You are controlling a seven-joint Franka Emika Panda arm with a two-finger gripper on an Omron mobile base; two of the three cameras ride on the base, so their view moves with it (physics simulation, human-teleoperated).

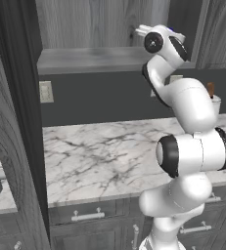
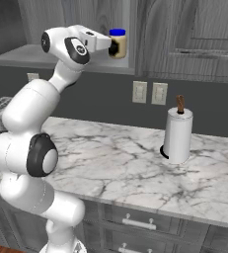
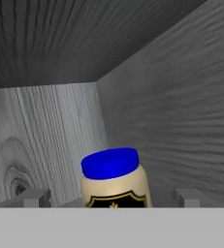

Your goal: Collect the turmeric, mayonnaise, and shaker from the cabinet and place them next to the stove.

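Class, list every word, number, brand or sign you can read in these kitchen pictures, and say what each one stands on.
No text reads clearly anywhere.
The mayonnaise jar: a black, gold-edged label with a small gold mark, too blurred and cut off to read.
The wall switch plates: no lettering visible.
The paper-towel roll: plain, no print.

Three views: two from the base, one on the hand.
Left base view from behind-left, right base view from behind-right; both facing forward and down, sharing arm (image 1: pixel 192 146), marble counter (image 1: pixel 95 156) and open cabinet (image 2: pixel 76 20). Hand view inside cabinet, very close on mayonnaise (image 3: pixel 114 179), toward back corner.
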